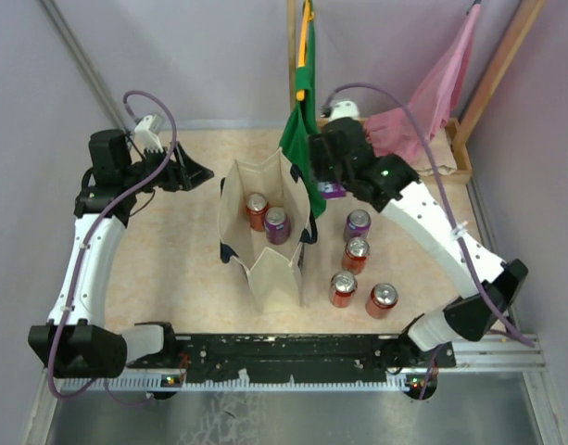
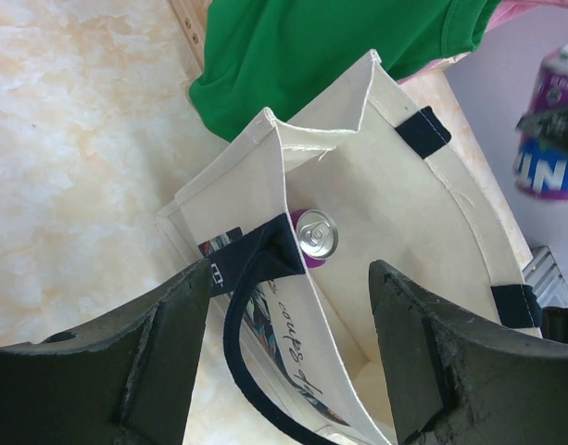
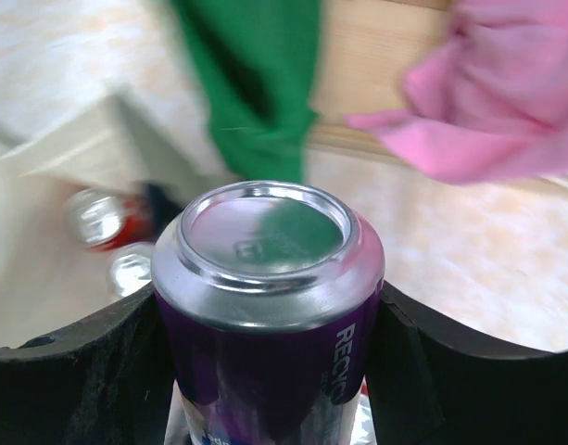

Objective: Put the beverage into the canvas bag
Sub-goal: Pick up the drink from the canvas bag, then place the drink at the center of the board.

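Four loose cans sit on the bench near-right. Canvas bag mid-bench holds two cans. Right gripper clamps a purple can beside the bag's far-right corner, not yet in; left gripper is spread and empty at far left.

Pale lilac walls, beige marbled tabletop; wooden posts behind

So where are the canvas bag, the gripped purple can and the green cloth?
canvas bag [image 1: 276, 278], top view, near end wall.
purple can [image 3: 256, 362], right wrist view, its purple side.
green cloth [image 2: 311, 56], left wrist view, its middle.
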Tool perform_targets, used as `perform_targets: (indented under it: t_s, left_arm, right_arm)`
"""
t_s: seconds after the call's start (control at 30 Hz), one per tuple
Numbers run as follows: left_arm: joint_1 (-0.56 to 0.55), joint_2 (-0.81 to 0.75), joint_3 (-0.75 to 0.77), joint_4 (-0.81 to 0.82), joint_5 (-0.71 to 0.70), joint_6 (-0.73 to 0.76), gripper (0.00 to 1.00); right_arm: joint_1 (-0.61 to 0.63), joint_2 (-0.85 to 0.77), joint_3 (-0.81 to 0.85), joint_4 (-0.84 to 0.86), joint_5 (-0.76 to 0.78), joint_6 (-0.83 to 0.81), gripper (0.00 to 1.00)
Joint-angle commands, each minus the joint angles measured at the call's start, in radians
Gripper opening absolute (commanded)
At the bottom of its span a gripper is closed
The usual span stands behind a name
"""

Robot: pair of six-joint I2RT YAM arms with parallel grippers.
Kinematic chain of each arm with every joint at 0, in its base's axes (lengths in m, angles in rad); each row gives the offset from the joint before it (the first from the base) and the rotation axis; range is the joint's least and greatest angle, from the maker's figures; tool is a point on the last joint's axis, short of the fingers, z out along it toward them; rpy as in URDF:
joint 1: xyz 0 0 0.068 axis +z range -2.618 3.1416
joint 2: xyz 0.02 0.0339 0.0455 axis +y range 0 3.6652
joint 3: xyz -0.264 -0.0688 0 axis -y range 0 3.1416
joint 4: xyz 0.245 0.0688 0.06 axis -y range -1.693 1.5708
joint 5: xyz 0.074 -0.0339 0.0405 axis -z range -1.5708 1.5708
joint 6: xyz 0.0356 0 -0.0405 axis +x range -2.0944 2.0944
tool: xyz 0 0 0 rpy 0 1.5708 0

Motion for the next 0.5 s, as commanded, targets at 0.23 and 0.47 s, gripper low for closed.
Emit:
perform_targets:
  t_s: [0.23,0.47]
  left_arm:
    - [0.002,-0.022,0.008,-0.009,0.019,0.026,0.74]
    - [0.002,-0.056,0.002,-0.045,0.005,0.043,0.74]
  right_arm:
    - [-0.160,-0.064,0.093,-0.195,0.071,0.101,0.00]
    - [-0.283,-0.052,-0.063,-0.172,-0.020,0.165,0.00]
